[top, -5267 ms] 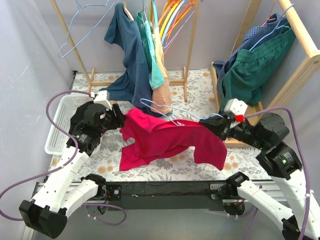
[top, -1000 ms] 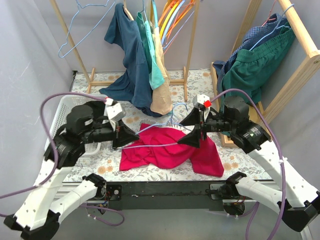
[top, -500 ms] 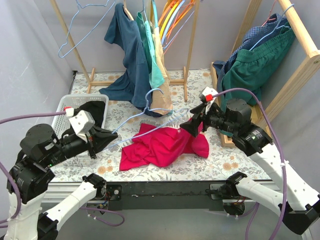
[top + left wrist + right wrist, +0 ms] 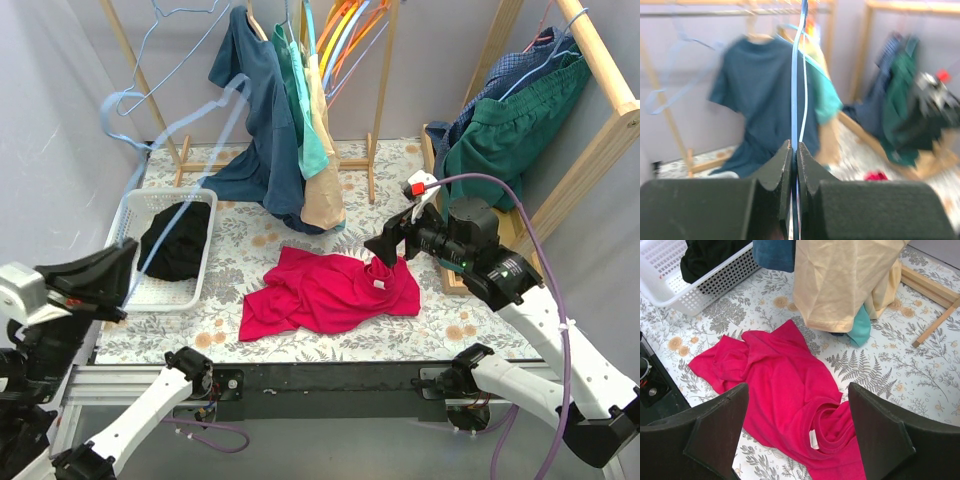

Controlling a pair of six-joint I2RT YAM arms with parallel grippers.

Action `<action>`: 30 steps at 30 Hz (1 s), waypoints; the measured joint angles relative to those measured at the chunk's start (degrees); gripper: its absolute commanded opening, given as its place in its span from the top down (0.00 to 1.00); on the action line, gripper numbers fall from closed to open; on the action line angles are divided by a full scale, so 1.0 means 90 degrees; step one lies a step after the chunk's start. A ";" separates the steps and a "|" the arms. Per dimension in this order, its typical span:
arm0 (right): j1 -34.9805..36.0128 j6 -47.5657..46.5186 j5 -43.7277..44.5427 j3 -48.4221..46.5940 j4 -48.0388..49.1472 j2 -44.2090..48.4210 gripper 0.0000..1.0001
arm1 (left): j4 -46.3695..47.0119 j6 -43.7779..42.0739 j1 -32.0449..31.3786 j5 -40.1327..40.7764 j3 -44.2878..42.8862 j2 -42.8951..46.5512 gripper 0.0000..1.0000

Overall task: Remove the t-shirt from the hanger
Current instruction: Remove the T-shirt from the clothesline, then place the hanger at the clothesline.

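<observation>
Two arms work over a table covered with a grey floral cloth. The left gripper is lifted high at the near left corner, and its black fingers are pressed together on the thin wire of a light blue wire hanger. The hanger is bare and blurred in the top view, slanting up and away from the gripper towards the far left.

The crumpled bright red t-shirt lies flat on the cloth near the middle of the table, a little towards the near edge, clear of the hanger. Its neck opening with a small white label is at its right end.

The right gripper hangs over that right end of the t-shirt with its two fingers spread wide apart and nothing between them. In its wrist view the red fabric lies on the table below the gap, apart from the fingers.

At the left a white slotted plastic basket holds a black garment. Along the far side a wooden clothes rack carries a navy blue t-shirt and a cream garment, whose hems reach the table just beyond the red t-shirt. At the right a second wooden rack carries a dark green garment.
</observation>
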State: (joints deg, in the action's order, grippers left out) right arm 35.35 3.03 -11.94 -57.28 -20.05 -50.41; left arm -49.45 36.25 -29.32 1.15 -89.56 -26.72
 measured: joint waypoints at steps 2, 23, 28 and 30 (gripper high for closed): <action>0.0000 0.0029 -0.0024 0.0000 0.0002 -0.0039 0.13 | 0.0342 0.0102 0.0000 0.0673 -0.0032 -0.0058 1.00; 0.0243 0.0340 -0.0143 -0.0158 -0.0362 -0.0561 0.14 | 0.2759 0.0512 0.0673 0.3228 -0.0435 -0.5110 1.00; 0.0330 0.0508 -0.0223 0.0015 -0.0185 -0.0503 0.14 | 0.3043 0.0741 0.1773 0.2518 -0.1090 -0.5644 1.00; 0.0357 0.0544 -0.0277 0.0114 -0.0114 -0.0488 0.15 | 0.3077 0.0784 0.2098 0.2161 -0.1362 -0.5829 1.00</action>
State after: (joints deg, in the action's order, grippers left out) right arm 38.57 7.92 -14.44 -56.25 -21.08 -54.81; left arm -21.76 43.31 -10.44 20.60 -101.82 -79.18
